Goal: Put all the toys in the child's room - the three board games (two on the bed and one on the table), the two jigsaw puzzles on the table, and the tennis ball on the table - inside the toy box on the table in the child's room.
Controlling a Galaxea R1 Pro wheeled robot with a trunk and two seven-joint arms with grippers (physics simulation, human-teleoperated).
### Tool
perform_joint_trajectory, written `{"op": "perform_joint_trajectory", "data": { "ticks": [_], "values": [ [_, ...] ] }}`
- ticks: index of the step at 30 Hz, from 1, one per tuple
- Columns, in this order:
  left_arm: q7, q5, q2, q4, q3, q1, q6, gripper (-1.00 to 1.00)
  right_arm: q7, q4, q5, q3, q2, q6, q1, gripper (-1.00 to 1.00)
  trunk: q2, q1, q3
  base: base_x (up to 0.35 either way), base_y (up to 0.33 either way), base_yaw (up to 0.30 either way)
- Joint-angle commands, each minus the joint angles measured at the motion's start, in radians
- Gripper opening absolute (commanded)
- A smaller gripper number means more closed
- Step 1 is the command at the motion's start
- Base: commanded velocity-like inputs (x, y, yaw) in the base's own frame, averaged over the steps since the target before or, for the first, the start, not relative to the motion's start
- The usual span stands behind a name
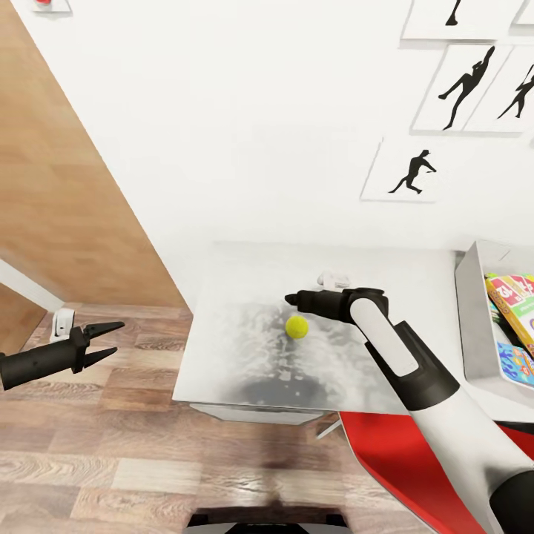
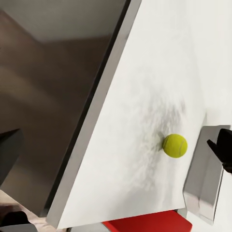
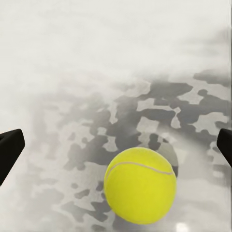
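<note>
I see bare bench [image 1: 245,348] all around the tennis ball [image 1: 297,326]; my right fingers [image 3: 9,150] spread wide apart either side, nothing between. The toy box [image 1: 469,311] walls off the bench's right end.

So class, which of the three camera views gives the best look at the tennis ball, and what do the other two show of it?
The right wrist view: the tennis ball is large and sharp, seam visible, on the table. The head view shows it small, beside the right gripper. The left wrist view shows it small and far off.
</note>
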Motion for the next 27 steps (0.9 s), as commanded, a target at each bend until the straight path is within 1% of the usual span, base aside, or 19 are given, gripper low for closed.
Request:
{"op": "perform_joint_trajectory", "data": {
  "ticks": [1,7,11,15,18,27],
  "values": [
    [-0.01,-0.01,0.0,0.0,0.001,-0.001,0.004,1.0,-0.01,-0.001,-0.009,0.002,-0.001,0.0,-0.001,1.0,-0.002,0.001,-0.001,0.0,0.0,0.001],
    [-0.009,-0.013,0.0,0.0,0.0,-0.001,0.004,1.0,-0.005,0.071,-0.01,0.004,0.0,-0.002,-0.001,1.0,-0.002,0.001,-0.001,0.0,0.0,0.0],
    [-0.009,-0.014,-0.001,0.0,0.0,-0.001,0.004,1.0,-0.002,0.094,-0.011,0.007,0.003,-0.003,-0.001,1.0,-0.002,0.001,-0.001,0.0,0.0,0.0],
    [-0.009,-0.014,-0.001,0.0,0.0,-0.001,0.004,1.0,-0.001,0.102,-0.012,0.014,0.006,-0.003,-0.001,1.0,-0.002,0.001,-0.001,0.0,0.0,0.0],
    [-0.009,-0.014,-0.001,0.0,-0.001,-0.001,0.004,1.0,-0.001,0.11,-0.014,0.026,0.014,-0.004,-0.001,1.0,-0.002,0.001,-0.001,0.0,0.0,0.0],
    [-0.01,-0.015,-0.001,0.0,-0.001,-0.001,0.004,1.0,0.0,0.115,-0.015,0.036,0.034,-0.004,-0.001,1.0,-0.002,0.001,-0.001,0.0,0.0,0.0]
  ]
}}
